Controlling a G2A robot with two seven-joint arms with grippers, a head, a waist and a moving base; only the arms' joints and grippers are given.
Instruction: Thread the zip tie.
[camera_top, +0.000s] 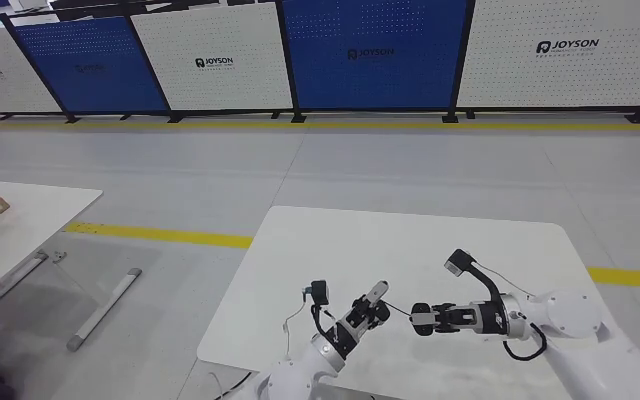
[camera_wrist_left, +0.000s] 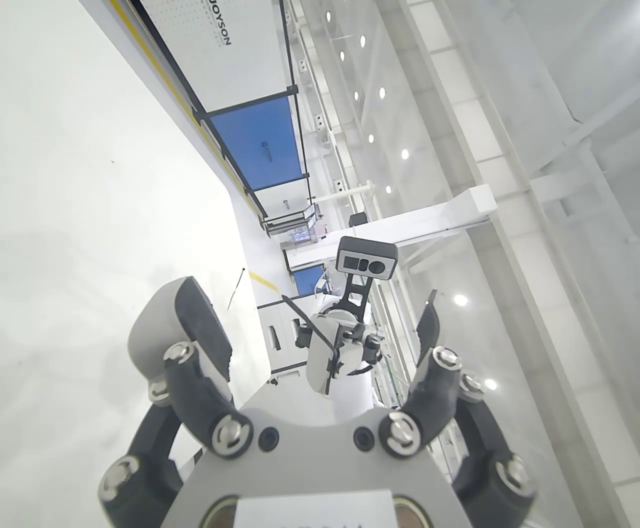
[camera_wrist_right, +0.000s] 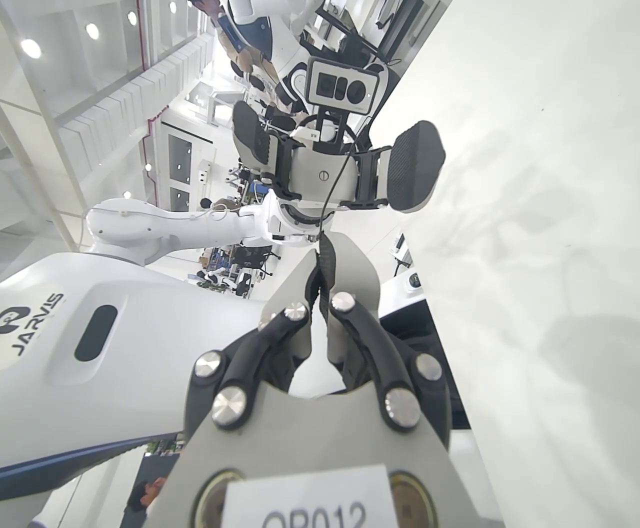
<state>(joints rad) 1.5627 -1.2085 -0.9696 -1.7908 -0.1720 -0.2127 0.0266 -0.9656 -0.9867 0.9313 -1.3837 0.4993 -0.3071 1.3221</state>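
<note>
Top view: at 6 o'clock on the counter (camera_top: 400, 240), the right gripper (camera_top: 414, 320) pinches the zip tie (camera_top: 398, 309) between its fingers, aiming it toward 9 o'clock. The left gripper (camera_top: 380, 302) has its fingers spread wide, likely to catch it.

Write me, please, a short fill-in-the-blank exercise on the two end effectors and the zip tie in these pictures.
1. The left end effector has its jaws wide ___.
2. The right end effector is ___ on the zip tie.
3. The zip tie's colour is ___.
4. Both arms hover over a table whose top is ___.

Missing words: open; shut; black; white.
</note>
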